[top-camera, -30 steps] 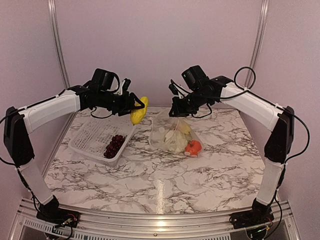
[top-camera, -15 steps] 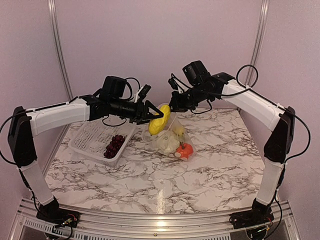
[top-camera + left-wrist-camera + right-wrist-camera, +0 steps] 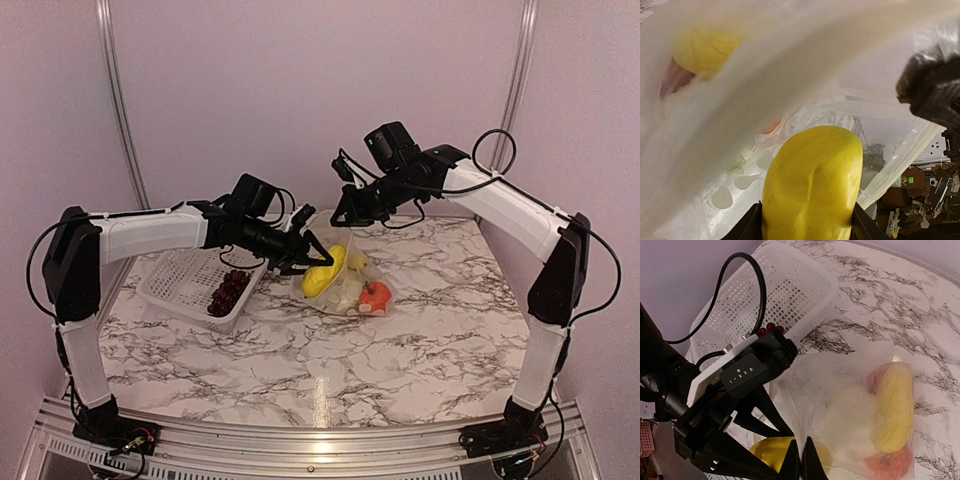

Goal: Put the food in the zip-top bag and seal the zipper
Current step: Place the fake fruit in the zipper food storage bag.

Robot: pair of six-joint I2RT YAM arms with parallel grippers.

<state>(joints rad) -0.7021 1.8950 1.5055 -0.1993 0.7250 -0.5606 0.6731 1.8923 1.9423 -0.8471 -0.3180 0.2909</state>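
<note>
The left gripper [image 3: 314, 264] is clasping a yellow piece [image 3: 812, 185], long axis pointing ahead into the bag [image 3: 850, 405], whose mouth the right gripper [image 3: 338, 218], pinched on its rim just above, is holding open.

The top camera looks from high on the near side over the whole desk [image 3: 400, 350]. Both wrist cameras sit close at the zip-top bag [image 3: 850, 405], which all views share.
</note>
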